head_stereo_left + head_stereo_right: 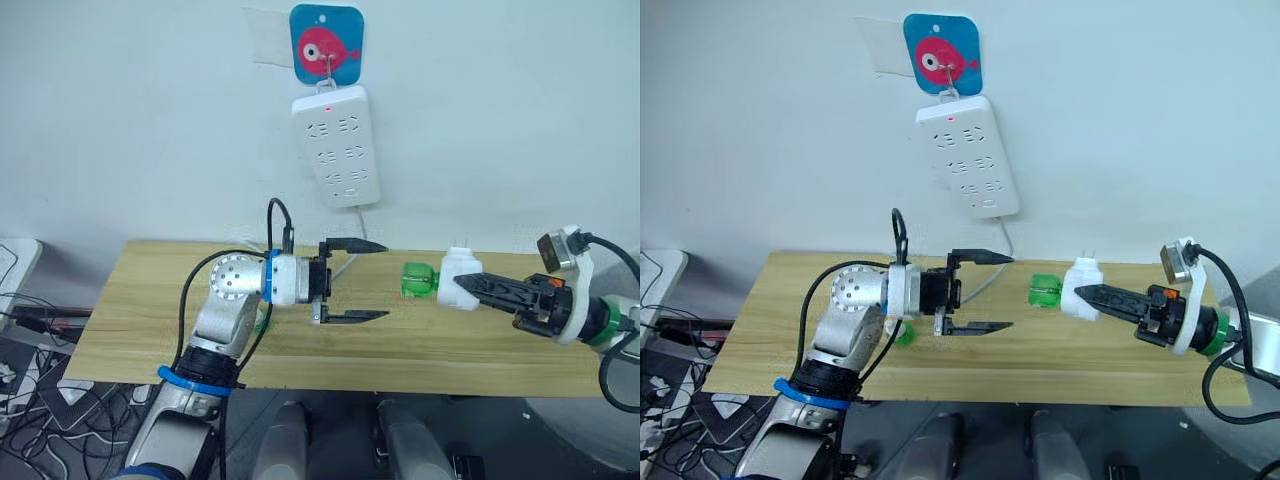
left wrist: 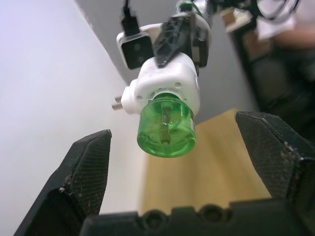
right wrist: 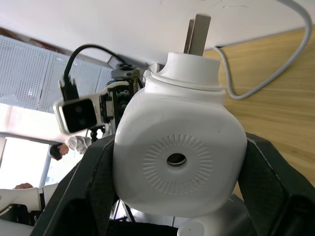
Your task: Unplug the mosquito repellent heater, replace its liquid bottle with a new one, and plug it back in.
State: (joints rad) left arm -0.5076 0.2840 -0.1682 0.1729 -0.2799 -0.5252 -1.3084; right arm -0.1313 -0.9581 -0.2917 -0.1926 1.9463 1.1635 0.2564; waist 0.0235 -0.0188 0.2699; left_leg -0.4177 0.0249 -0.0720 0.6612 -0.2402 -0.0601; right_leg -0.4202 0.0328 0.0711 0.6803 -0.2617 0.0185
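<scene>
My right gripper is shut on the white mosquito repellent heater, held in the air above the table with its plug pins up. Its liquid bottle, green and translucent, sits in the heater and points toward my left gripper. That gripper is open, a short gap from the bottle. In the left wrist view the bottle hangs between the two fingers without touching them. A small green thing peeks out under my left forearm; I cannot tell whether it is the new one.
A white power strip hangs on the wall under a fish-shaped hook, its red light on. Its white cable drops to the table behind my left gripper. Cables and boxes lie on the floor at the left.
</scene>
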